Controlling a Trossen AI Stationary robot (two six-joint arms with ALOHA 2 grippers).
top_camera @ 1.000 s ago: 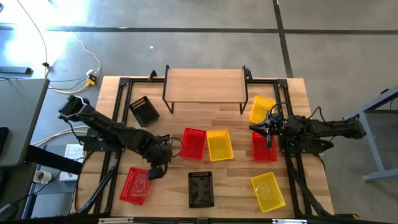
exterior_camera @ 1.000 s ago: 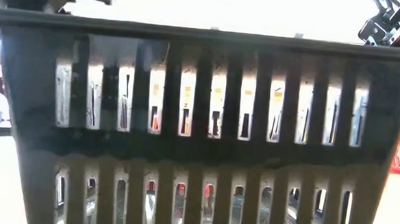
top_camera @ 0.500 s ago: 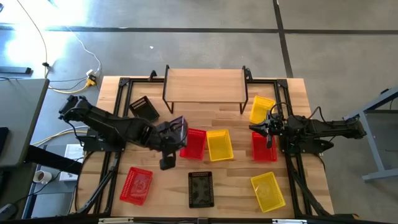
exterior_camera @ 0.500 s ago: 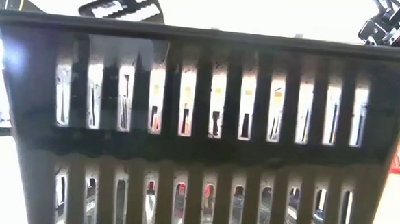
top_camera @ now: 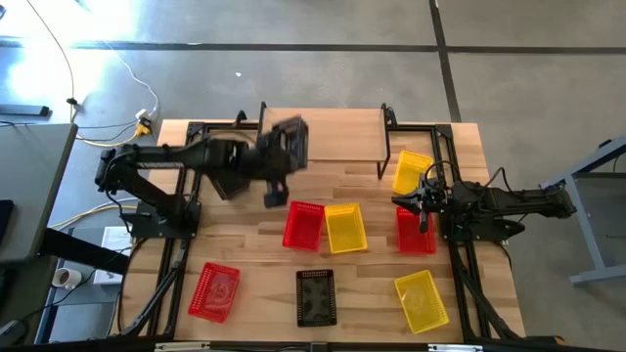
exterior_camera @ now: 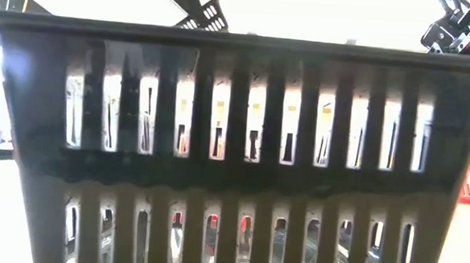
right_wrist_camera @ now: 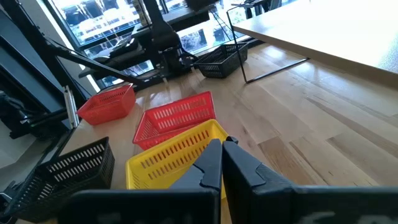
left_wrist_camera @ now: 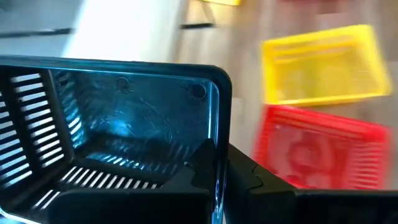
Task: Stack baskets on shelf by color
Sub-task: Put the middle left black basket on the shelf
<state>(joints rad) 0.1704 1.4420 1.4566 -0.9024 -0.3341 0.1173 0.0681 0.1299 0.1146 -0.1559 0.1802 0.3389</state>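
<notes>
My left gripper (top_camera: 281, 166) is shut on a black basket (top_camera: 291, 145) and holds it in the air at the left front of the shelf (top_camera: 333, 132). The low view shows this basket (exterior_camera: 202, 11) tilted, high up. My right gripper (top_camera: 423, 200) is shut and hovers, touching nothing, above a red basket (top_camera: 416, 235) by the table's right edge. On the tabletop lie red (top_camera: 303, 225) and yellow (top_camera: 345, 227) baskets side by side, a yellow one (top_camera: 412, 171) by the shelf's right leg, and another black one (top_camera: 227, 184) partly under my left arm. My left gripper (left_wrist_camera: 221, 167) pinches a side wall (left_wrist_camera: 217, 118) of the black basket at its rim, near a corner. One finger (left_wrist_camera: 202, 162) is inside the basket and the other (left_wrist_camera: 252, 177) outside. The basket is lifted clear of the table and tilted.
Along the near edge lie a red basket (top_camera: 214, 290), a black basket (top_camera: 316, 296) that fills the low view (exterior_camera: 234, 147), and a yellow basket (top_camera: 422, 298). Black frame rails run along both table sides. The shelf top (right_wrist_camera: 323, 31) is bare.
My left gripper, shut on the black basket the whole time, has swung from the table's near-left area toward the far edge and to the right. It rose past the red and yellow baskets up to the shelf's left front. The right arm has kept still.
</notes>
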